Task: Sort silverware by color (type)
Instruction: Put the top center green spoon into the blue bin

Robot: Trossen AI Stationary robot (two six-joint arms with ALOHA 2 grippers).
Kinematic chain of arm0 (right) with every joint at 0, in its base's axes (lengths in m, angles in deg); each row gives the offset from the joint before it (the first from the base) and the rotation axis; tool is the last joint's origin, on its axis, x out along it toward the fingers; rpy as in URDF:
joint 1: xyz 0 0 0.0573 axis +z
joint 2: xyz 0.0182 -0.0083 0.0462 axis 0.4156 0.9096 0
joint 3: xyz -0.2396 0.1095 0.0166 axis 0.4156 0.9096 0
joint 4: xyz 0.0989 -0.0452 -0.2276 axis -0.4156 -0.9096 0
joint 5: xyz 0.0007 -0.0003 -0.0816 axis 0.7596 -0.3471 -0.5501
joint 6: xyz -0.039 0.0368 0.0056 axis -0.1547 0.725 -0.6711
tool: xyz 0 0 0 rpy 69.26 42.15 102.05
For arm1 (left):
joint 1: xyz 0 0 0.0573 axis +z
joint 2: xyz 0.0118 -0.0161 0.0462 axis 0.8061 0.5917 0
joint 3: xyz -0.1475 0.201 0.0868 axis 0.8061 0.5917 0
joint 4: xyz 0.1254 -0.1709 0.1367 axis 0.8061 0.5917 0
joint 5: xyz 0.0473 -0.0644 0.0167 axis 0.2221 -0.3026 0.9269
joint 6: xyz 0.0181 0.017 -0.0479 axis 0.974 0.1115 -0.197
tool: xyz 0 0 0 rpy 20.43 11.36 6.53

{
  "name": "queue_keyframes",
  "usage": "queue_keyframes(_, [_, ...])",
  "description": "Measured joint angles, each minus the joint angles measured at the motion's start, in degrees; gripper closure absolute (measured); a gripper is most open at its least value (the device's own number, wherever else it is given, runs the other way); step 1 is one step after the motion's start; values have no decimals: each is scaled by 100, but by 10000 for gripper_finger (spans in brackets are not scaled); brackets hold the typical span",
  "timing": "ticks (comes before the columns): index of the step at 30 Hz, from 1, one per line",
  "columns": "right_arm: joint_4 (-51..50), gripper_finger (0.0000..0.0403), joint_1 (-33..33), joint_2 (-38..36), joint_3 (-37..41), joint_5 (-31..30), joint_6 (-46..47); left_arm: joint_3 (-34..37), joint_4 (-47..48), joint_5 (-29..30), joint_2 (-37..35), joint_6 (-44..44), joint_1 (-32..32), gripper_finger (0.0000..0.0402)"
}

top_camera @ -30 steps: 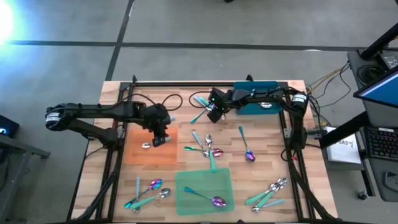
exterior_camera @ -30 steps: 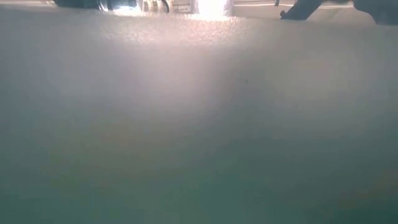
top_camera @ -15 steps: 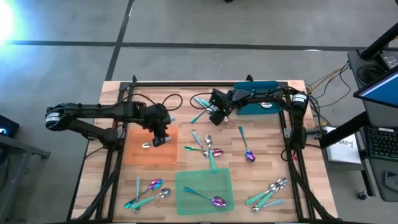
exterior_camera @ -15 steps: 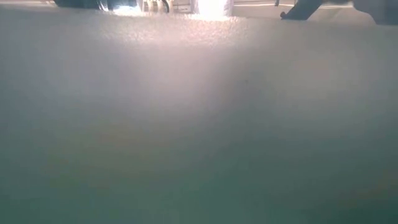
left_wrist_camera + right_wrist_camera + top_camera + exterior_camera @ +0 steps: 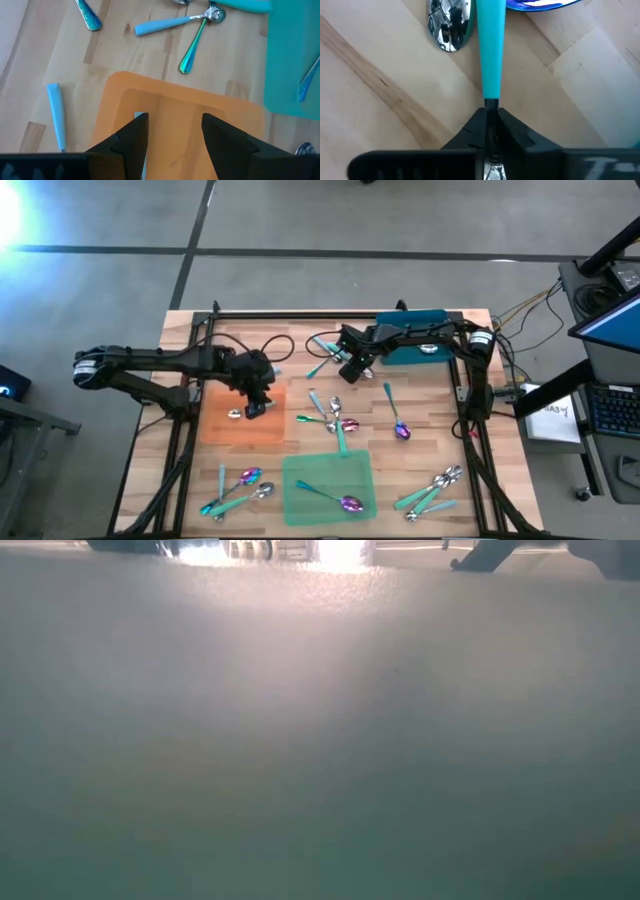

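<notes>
Silverware lies scattered over the wooden table (image 5: 420,450). There are clusters at the centre (image 5: 332,418), near left (image 5: 236,488) and near right (image 5: 432,490). My right gripper (image 5: 490,111), at the far middle (image 5: 343,361), is shut on a teal-handled piece (image 5: 490,50). A silver head (image 5: 449,24) lies beside that handle. My left gripper (image 5: 172,134) stands open over the orange mat (image 5: 190,115), with nothing between its fingers. A silver head (image 5: 236,414) rests on that mat (image 5: 215,425). One purple-headed spoon (image 5: 338,499) lies on the green mat (image 5: 300,480). My right gripper pinches the metal neck at the end of the teal handle (image 5: 491,98) between its two shut fingers. The fingers come from the table's right side and lie in line with the handle, which runs straight away from them over the wood. Whether the piece is lifted I cannot tell.
A teal bin (image 5: 415,340) stands at the far right with a piece inside. Pale blue and green-handled pieces (image 5: 172,25) lie beyond the orange mat. A black frame (image 5: 300,313) runs along the table's far edge. The low view shows only a teal-grey blur.
</notes>
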Motion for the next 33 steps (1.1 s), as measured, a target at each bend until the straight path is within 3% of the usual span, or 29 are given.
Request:
queue_keyframes(6, [-139,387,2,-297,44,105,-69,0,-86,2,0,-88,-86,233])
queue_keyframes(16, [-30,388,-2,-1431,35,-236,-311,2,-587,4,0,-128,-91,233])
queue_keyframes(21, [-135,389,-4,-2007,56,-952,-428,53,-1139,6,0,-128,-95,233])
queue_keyframes(27, [-1235,389,-188,-2428,70,-2267,-222,379,-1938,6,0,-128,-102,233])
queue_keyframes(33, [-2188,390,-538,-2407,202,-2418,176,726,-2605,-110,0,-252,-127,233])
